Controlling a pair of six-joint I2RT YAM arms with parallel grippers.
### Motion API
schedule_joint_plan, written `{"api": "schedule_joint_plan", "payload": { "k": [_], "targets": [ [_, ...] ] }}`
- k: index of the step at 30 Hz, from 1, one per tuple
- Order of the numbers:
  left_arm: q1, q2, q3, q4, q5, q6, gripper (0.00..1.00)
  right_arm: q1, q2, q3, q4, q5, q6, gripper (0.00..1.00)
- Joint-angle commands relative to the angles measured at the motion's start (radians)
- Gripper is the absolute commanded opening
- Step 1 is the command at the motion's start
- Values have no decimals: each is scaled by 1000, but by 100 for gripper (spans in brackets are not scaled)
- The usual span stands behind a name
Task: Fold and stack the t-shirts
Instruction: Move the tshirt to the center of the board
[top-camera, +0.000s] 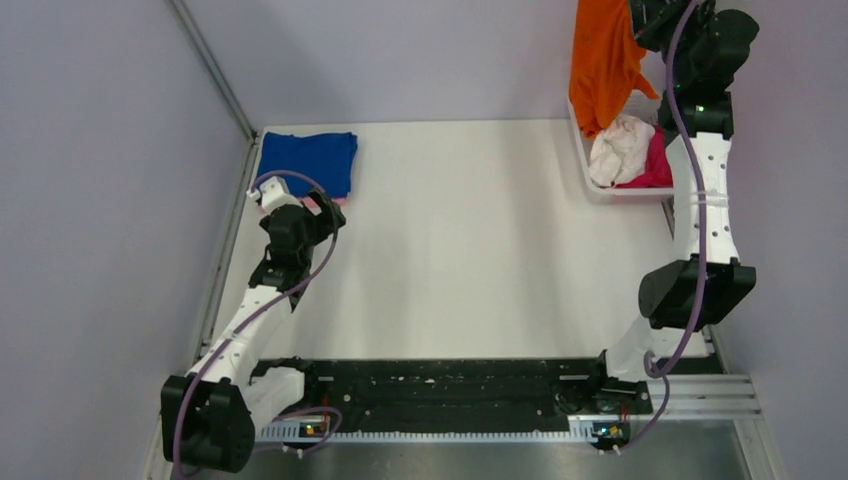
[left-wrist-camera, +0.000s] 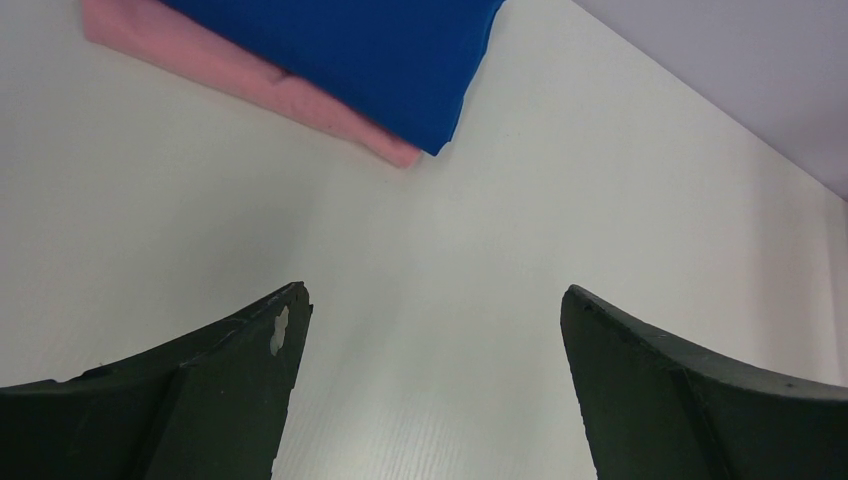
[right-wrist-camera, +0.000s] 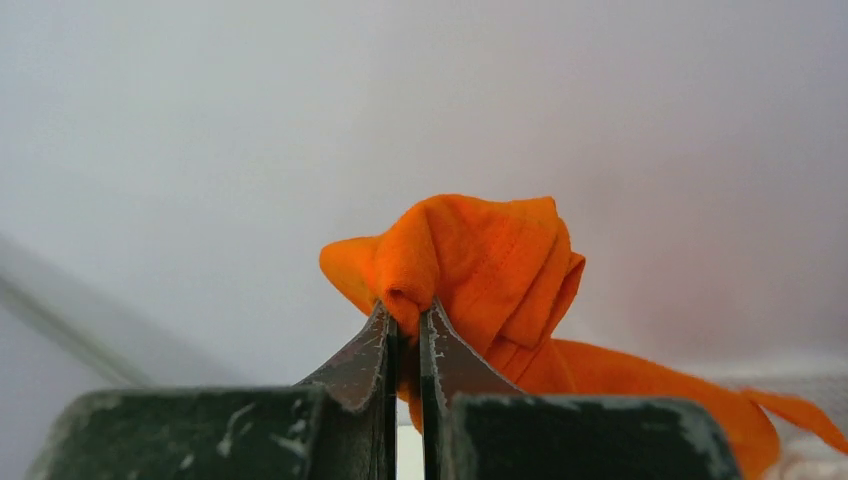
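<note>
One orange t-shirt (top-camera: 603, 60) hangs straight below the clamped right gripper (right-wrist-camera: 408, 312), far right; left gripper (left-wrist-camera: 435, 292) gapes empty, far left.

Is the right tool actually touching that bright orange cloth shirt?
Touching. The right wrist view shows the right tool pinching the bright orange cloth t-shirt.

I have my left arm (top-camera: 250, 310) reaching forward along the left side with its wrist tipped down. The left gripper (left-wrist-camera: 430, 300) hangs with its jaws spread wide. My right arm (top-camera: 703, 200) is folded at the elbow, then stretched high toward the far right corner. The right gripper (right-wrist-camera: 408, 312) is pinched tight on the orange t-shirt (right-wrist-camera: 480, 260).
</note>
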Motion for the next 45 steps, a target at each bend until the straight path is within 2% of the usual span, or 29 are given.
{"api": "schedule_joint_plan", "payload": {
  "k": [1, 4, 9, 14, 17, 20, 25, 26, 27, 30, 32, 35, 38, 41, 45],
  "targets": [
    [6, 8, 43, 42, 8, -11, 99, 39, -1, 106, 113, -323, 136, 0],
    [6, 5, 47, 34, 0, -14, 99, 103, 15, 171, 85, -441, 143, 0],
    [6, -6, 64, 0, 32, -16, 99, 280, -1, 175, 74, -554, 141, 0],
    [6, -75, 41, -4, 73, -25, 99, 446, -3, 172, 36, -616, 111, 0],
    [6, -114, 33, -22, 89, -37, 99, 498, -8, 149, 51, -636, 143, 0],
    [6, -129, 52, -95, 96, -61, 99, 500, -85, -22, 146, -582, 230, 0],
    [6, -152, 57, -140, 153, -96, 99, 462, -262, -464, 87, -314, 150, 0],
    [5, -158, 53, -140, 167, -104, 99, 444, -301, -572, 72, -241, 140, 3],
    [5, -160, 51, -142, 176, -114, 99, 427, -333, -671, 57, -172, 128, 11],
    [4, -155, 60, -186, 185, -140, 99, 374, -397, -900, -61, 75, 127, 49],
    [4, -136, 82, -243, 177, -159, 99, 358, -432, -980, -122, 233, 128, 73],
    [3, -98, 113, -328, 166, -193, 99, 358, -500, -1038, -128, 330, 126, 98],
    [-4, -65, 132, -426, 171, -217, 99, 360, -543, -1072, -81, 296, 102, 99],
    [-20, -49, 138, -560, 146, -225, 99, 384, -523, -1065, -87, 234, 7, 99],
    [-36, -77, 81, -700, 86, -231, 99, 462, -457, -1046, -156, 331, -80, 98]
  ]
}}
